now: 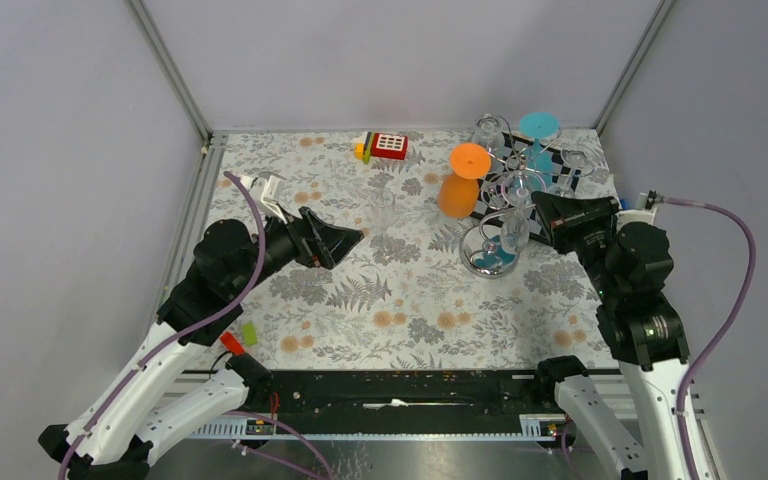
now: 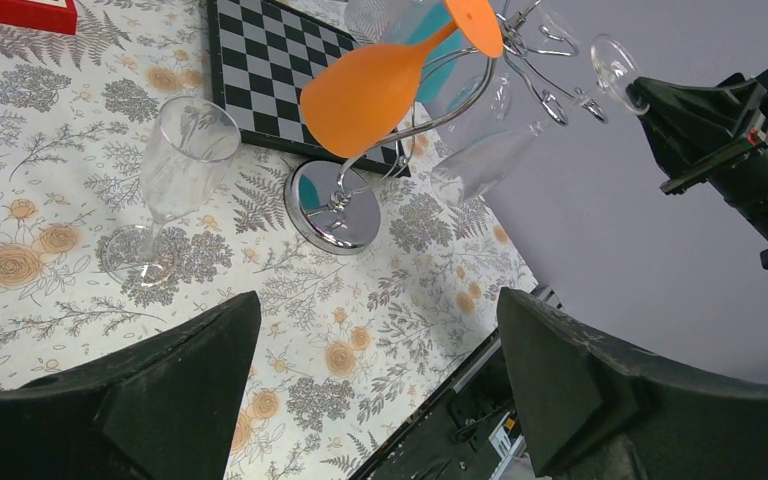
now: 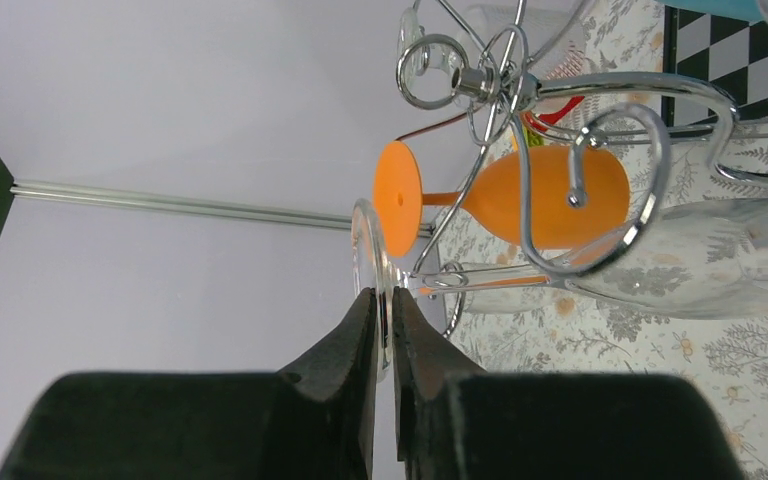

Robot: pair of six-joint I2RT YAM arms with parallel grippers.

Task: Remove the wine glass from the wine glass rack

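Nearest me, the right claw (image 3: 384, 300) is pinched nearly shut on the thin round foot of the clear wine glass (image 2: 485, 155), gripping the disc edge-on between its two fingers. That glass hangs from the chrome rack (image 2: 332, 205), which stands toward the far right corner of the counter (image 1: 400, 300). It is on the side of the rack facing the right arm.

Its long axis is slanted, not plumb: the foot is up and out at the claw, while the stem runs away from the claw through a curled wire arm. The bowl points down and inward, mouth toward the rack's round base. It is not yet off the rack, as far as I can judge.

So the glass lies straight ahead of the right claw, and I'd expect the pull to come back along that stem line, outward. An orange glass (image 2: 370, 90) hangs just beside it.

Just left of the middle, the left claw (image 2: 375, 310) gapes wide and holds nothing, well apart from the rack.
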